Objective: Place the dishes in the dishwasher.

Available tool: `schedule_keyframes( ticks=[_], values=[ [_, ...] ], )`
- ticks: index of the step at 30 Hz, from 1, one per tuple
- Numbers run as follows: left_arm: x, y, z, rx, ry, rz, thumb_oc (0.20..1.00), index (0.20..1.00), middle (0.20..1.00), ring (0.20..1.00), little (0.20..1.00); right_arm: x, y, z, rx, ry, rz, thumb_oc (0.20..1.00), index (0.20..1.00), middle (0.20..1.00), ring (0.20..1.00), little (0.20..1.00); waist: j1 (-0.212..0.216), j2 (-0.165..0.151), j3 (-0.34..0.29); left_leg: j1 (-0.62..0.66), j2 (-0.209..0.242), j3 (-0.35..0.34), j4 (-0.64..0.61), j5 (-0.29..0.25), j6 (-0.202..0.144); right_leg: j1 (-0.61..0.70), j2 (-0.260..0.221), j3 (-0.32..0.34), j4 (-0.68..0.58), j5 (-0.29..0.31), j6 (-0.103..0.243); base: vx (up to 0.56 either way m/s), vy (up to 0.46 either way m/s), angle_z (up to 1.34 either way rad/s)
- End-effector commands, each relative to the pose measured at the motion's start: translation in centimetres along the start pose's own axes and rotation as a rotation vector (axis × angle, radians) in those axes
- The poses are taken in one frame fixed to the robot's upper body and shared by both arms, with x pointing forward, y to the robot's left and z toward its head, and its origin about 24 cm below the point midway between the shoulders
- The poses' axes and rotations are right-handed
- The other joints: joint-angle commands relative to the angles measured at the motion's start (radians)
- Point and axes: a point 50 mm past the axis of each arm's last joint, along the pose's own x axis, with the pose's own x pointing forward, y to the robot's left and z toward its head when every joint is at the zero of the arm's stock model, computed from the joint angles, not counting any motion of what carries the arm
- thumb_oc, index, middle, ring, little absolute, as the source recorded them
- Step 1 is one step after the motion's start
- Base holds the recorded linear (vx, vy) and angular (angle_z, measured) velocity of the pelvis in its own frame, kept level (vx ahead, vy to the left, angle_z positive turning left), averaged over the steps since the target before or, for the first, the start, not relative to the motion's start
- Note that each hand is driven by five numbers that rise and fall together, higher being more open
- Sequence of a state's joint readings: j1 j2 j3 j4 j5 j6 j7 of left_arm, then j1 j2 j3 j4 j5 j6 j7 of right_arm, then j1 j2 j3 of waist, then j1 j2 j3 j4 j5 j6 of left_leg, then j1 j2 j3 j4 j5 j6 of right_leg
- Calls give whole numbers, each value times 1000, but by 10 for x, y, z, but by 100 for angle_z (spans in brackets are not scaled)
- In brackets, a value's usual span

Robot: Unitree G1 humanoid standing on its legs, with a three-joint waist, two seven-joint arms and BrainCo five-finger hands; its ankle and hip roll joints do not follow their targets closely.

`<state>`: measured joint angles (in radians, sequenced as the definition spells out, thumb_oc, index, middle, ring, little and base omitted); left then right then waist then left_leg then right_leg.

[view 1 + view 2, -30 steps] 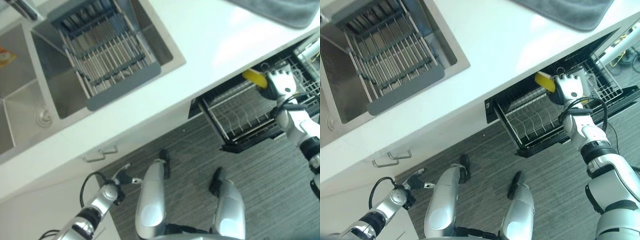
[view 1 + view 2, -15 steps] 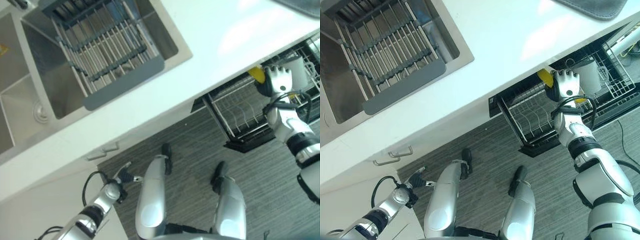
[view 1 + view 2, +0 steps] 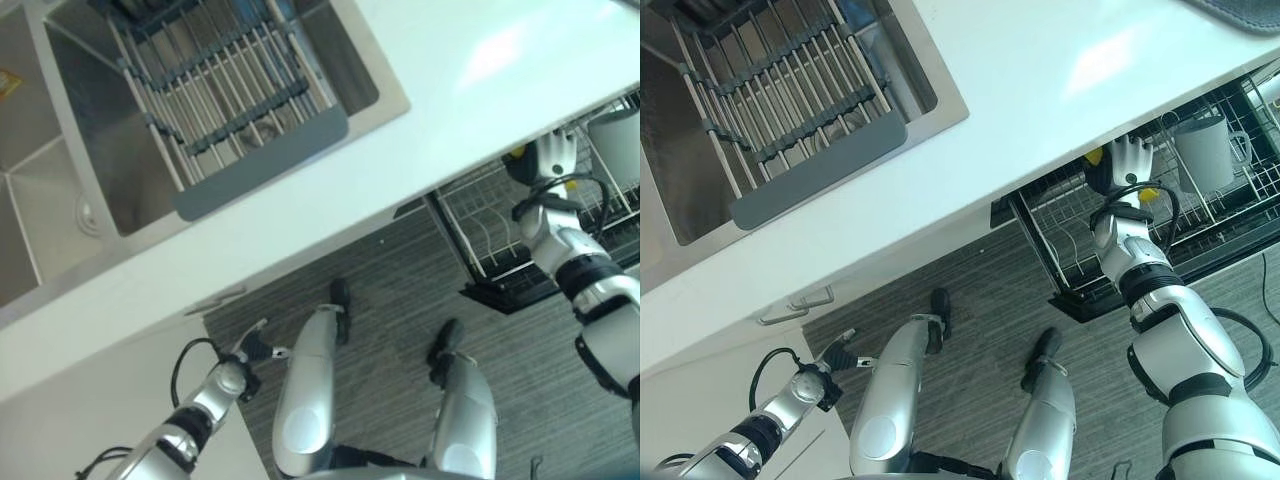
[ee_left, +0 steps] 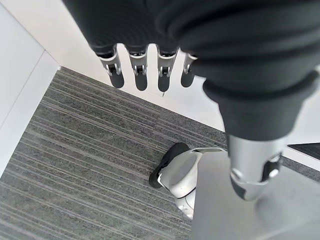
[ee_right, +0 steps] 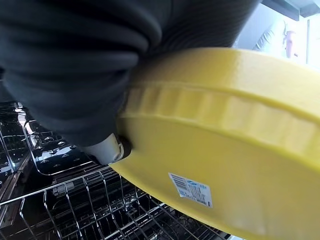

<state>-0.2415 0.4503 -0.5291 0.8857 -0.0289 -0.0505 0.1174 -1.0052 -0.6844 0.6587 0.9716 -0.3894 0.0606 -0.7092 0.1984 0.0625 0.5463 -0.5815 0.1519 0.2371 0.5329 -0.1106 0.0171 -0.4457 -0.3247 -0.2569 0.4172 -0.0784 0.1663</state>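
The sink (image 3: 60,190) holds a grey drying rack (image 3: 240,110). The left hand (image 4: 145,70) hangs relaxed over the floor (image 4: 75,165), fingers straight. The right hand (image 3: 1127,160) grips a yellow plate (image 5: 225,145) above the dishwasher rack (image 3: 1080,240), just under the counter (image 3: 1040,120). 1 grey mug (image 3: 1205,150) stands beside it.

Two arms, one reaching forward and one hanging low.

The right hand (image 3: 1127,160) is stretched out ahead at the end of a bent arm, and its fingers are closed around a yellow dish (image 5: 220,145). The left hand (image 4: 150,72) stays low beside the body, the arm hanging down, with its fingers straight, a little apart, and holding nothing.
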Motion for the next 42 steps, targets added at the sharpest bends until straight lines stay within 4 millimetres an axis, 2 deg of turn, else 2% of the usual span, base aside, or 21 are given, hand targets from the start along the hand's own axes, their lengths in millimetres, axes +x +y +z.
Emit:
schedule_keyframes(
  ticks=[1,5,9,17,21,25,32,42],
  values=[
    [2,-2,6,-30,-17,5,1000,1000,1000,1000,1000,55,-80,34,71,-60,-343,200,200,200,200,200,36,13,-26,39,-67,-118,-155,-8,-7,-57,13,-90,142,-80,-37,4,84,0],
    [2,-8,10,-64,-30,6,1000,1000,1000,1000,1000,51,-74,34,35,-45,-384,200,200,200,200,200,33,25,-26,13,-75,-114,-165,-4,-3,-92,15,-84,142,-74,-41,-18,95,-2],
    [3,-11,13,-94,-42,16,1000,1000,1000,1000,1000,49,-77,26,17,14,-465,200,200,200,200,200,28,31,-26,-10,-75,-111,-171,-1,-3,-118,15,-83,142,-70,-41,-35,48,-5],
    [4,-16,24,-150,-101,23,1000,1000,1000,1000,1000,47,-83,27,-52,3,-559,200,200,200,200,200,23,41,-26,-45,-79,-111,-181,9,-5,-163,15,-83,150,-70,-40,-23,38,1],
    [3,-14,48,-180,-223,43,1000,1000,1000,1000,1000,47,-87,25,-61,8,-586,200,200,200,200,200,22,47,-26,-93,-79,-115,-191,21,-5,-217,13,-85,164,-67,-38,-34,7,2],
    [2,-21,58,-164,-272,43,1000,1000,1000,1000,1000,42,-80,19,-74,42,-614,200,200,200,200,200,23,54,-26,-108,-87,-120,-205,28,-6,-232,17,-86,155,-64,-38,-8,0,1],
    [1,-27,59,-171,-269,57,1000,1000,1000,1000,1000,42,-79,22,-69,77,-623,200,200,200,200,200,23,64,-26,-121,-87,-116,-212,31,-8,-248,11,-88,152,-61,-32,0,0,0],
    [1,-30,63,-190,-281,55,1000,1000,1000,1000,1000,40,-71,11,-17,182,-574,200,200,200,200,200,23,88,-26,-138,-89,-108,-235,46,-12,-279,6,-85,167,-68,-33,-10,15,0]
  ],
)
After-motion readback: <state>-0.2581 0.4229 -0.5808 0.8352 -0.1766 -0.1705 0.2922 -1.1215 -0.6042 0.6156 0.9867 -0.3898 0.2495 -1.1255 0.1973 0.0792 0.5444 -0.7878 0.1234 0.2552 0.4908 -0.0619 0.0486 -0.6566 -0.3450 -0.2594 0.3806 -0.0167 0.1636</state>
